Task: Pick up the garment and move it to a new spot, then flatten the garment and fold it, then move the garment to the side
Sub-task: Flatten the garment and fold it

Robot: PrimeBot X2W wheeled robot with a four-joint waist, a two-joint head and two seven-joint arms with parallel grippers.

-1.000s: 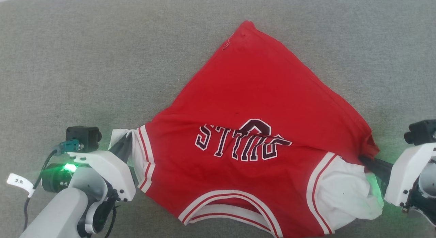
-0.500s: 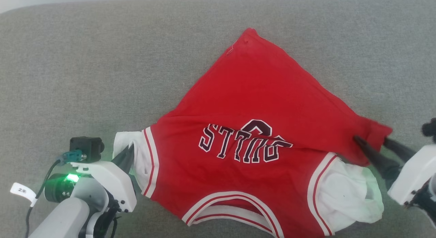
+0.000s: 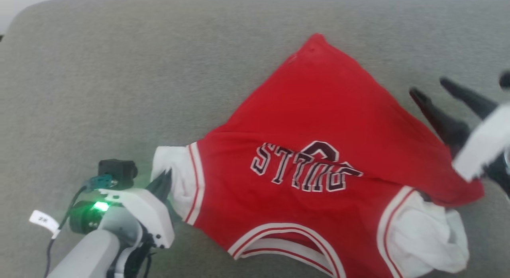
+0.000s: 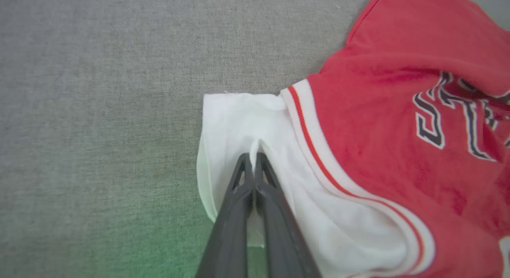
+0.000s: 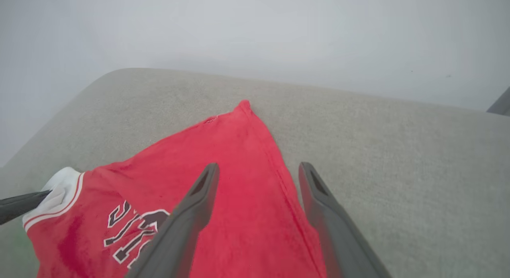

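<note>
Large red basketball jersey with white sleeves and black white-outlined lettering lies lettering-up on the grey fabric-covered surface. It sits centre to lower right of the head frame, with its collar at the bottom edge and the hem end drawn into a peak at upper centre. We take its long axis as collar to peak, bottom to top of frame.

Left end effector is pinched tight on the white sleeve at lower left. Right end effector holds nothing and its fingers are spread wide at the right edge of the frame. In its wrist view the jersey's slanting right edge runs up between the fingers.

We judge the right arm nearer that loose side, so spreading it falls there.
</note>
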